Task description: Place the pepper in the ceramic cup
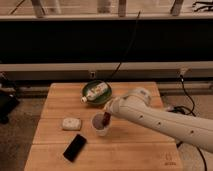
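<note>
Now gripper [107, 118] over ceramic cup [99, 125] on table [55, 102], jaws starting to release pepper [106, 120], tip at rim. Advice: centre over mouth, lower, release gently; avoid tipping cup.

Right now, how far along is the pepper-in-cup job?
Done: the pepper is picked up and carried to the ceramic cup. In hand: the gripper is starting to release it right over the cup's rim, with its lower end at or just inside the opening. Left: letting go so that it drops in, then pulling the arm away. The green bowl plays no part.
</note>
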